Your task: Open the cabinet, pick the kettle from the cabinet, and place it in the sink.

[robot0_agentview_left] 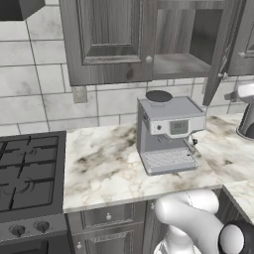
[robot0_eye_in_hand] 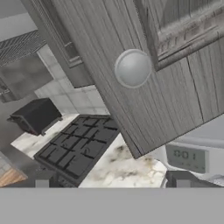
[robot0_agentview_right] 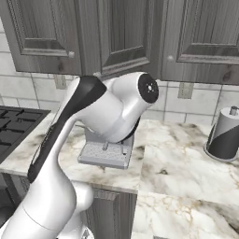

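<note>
The cabinet (robot0_agentview_left: 106, 39) of dark grained wood hangs above the counter. Its right door (robot0_agentview_left: 222, 49) stands swung outward, and the bare shelf (robot0_agentview_left: 181, 63) behind it shows nothing on its visible part. In the hand view that door's lower corner (robot0_eye_in_hand: 166, 83) and its round metal knob (robot0_eye_in_hand: 132, 68) are very close. My gripper (robot0_eye_in_hand: 112, 183) is open just in front of the knob, its two fingertips (robot0_eye_in_hand: 42, 183) wide apart and holding nothing. The kettle and the sink are out of view.
A boxy grey coffee machine (robot0_agentview_left: 168, 131) stands on the marble counter (robot0_agentview_left: 99, 168) under the cabinet. A black gas stove (robot0_agentview_left: 30, 173) lies to the left. A grey and black cylinder (robot0_agentview_right: 225, 133) stands at the right. My own arm (robot0_agentview_right: 88, 121) blocks much of the right base view.
</note>
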